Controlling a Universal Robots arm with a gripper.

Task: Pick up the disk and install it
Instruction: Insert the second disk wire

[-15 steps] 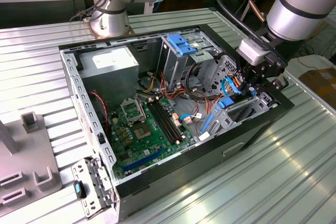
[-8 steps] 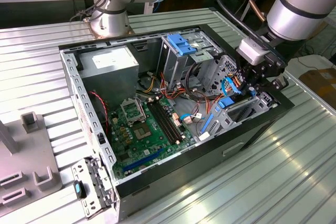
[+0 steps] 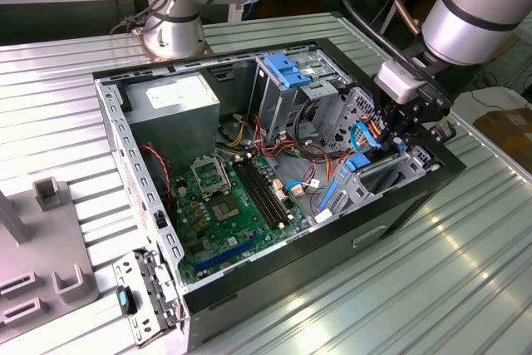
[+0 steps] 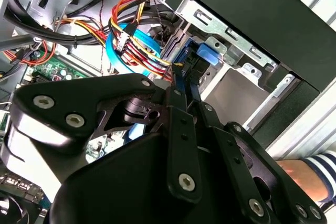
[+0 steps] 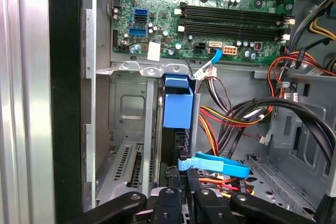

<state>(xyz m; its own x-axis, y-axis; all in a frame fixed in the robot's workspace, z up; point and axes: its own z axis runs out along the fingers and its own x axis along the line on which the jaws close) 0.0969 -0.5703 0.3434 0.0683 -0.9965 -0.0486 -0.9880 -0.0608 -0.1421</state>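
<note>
Open computer case [image 3: 274, 276] on ribbed metal table [image 3: 50, 97] — hand [image 3: 399, 140] clamps disk [image 5: 177, 109], blue-railed, upright.

A ribbed metal table [image 3: 465, 247] carries the open computer case [image 3: 274, 180].

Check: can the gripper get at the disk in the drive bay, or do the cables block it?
Likely yes. The gripper is already on the disk, which stands on edge in the bay, and it appears closed on the blue rail. The cables run beside it, not across.
</note>
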